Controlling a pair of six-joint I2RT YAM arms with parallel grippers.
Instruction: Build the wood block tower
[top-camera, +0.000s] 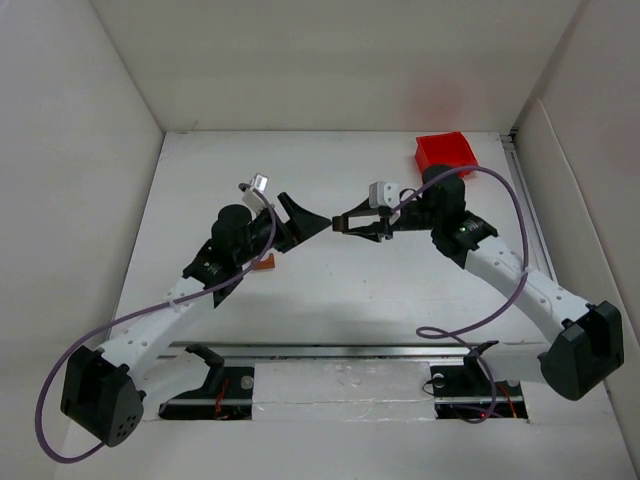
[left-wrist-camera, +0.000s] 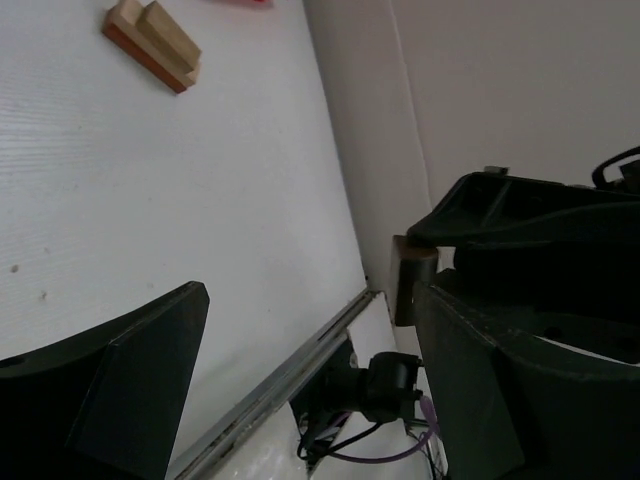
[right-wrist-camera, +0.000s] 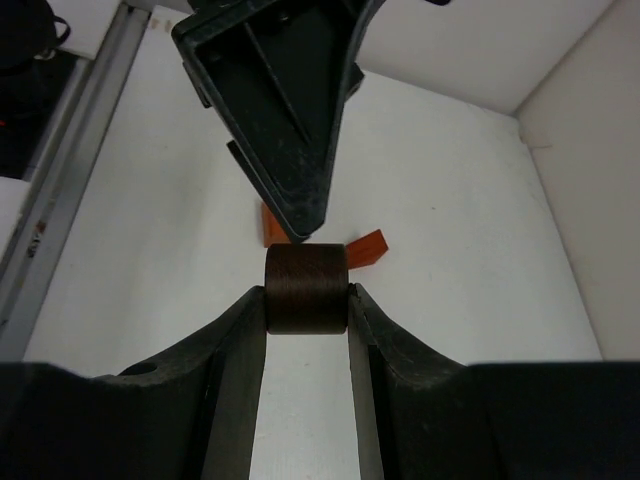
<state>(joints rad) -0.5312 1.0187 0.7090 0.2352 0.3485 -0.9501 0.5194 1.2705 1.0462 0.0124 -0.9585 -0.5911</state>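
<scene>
- Over the middle of the surface (top-camera: 350, 290), the right end effector (right-wrist-camera: 306, 300) pinches 1 dark square block (right-wrist-camera: 306, 275).
- The left end effector (top-camera: 305, 222) gapes wide, just beside it.
- An orange block (right-wrist-camera: 365, 248) lies on the surface below.

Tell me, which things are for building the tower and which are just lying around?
For the tower: dark square block, held in the right hand; orange blocks on the table; left hand, open.
Just lying about: red bin; metal rail.
</scene>
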